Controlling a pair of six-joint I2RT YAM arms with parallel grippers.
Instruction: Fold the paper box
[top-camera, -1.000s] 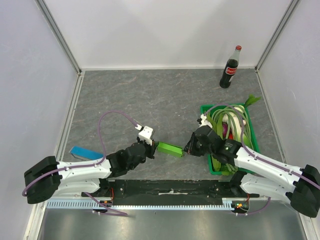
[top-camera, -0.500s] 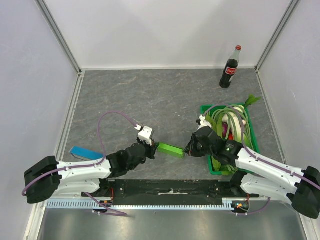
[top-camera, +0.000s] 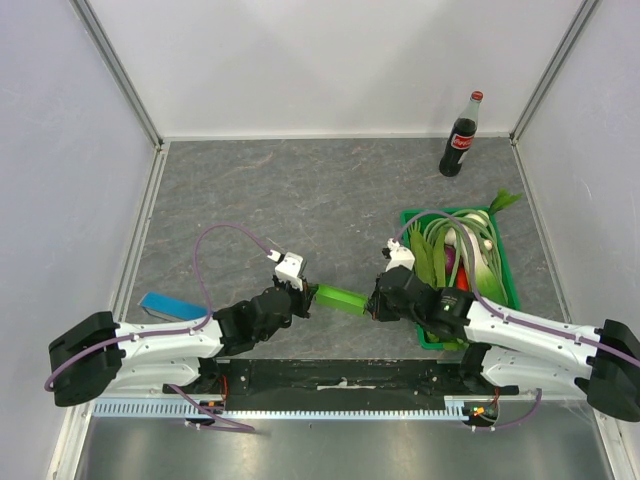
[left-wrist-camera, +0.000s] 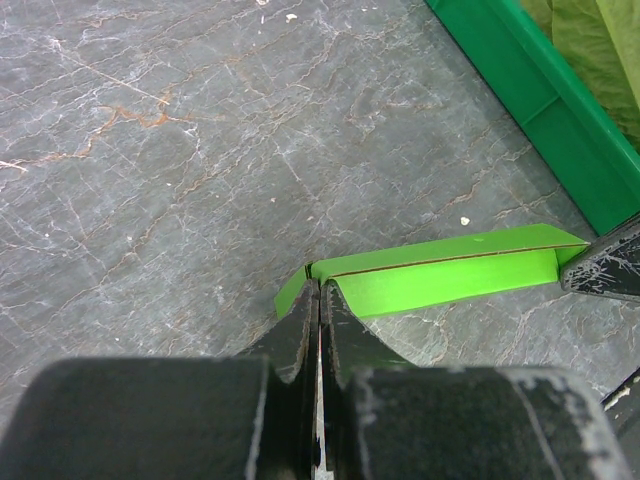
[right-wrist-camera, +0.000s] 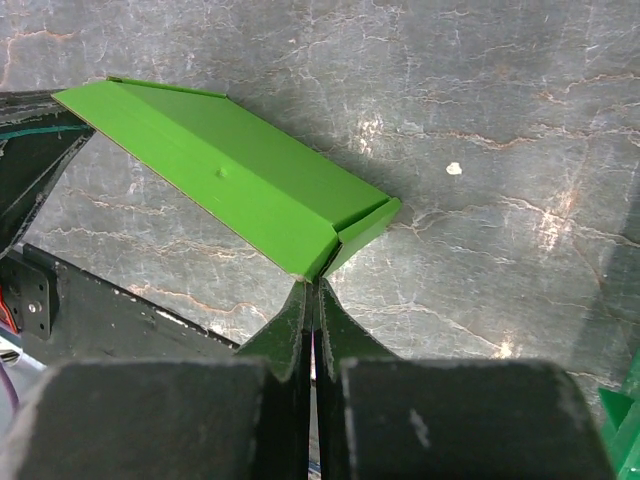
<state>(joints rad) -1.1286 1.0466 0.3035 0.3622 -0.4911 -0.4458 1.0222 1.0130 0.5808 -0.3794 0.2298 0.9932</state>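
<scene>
right tool (top-camera: 371, 303) has edged left — paper box (top-camera: 338, 296) still pinched by left tool (top-camera: 308, 294) too

table (top-camera: 300, 200): grey marbled top, white walls on three sides
bottle (top-camera: 461, 138): dark cola bottle, red cap, stood upright at far right corner
crate (left-wrist-camera: 540, 100): bright green, sat on right side, well nearer than bottle
blue block (top-camera: 170, 305): lay flat by near left edge
paper box (top-camera: 340, 297): lime green, over near middle; contact with top unclear
</scene>
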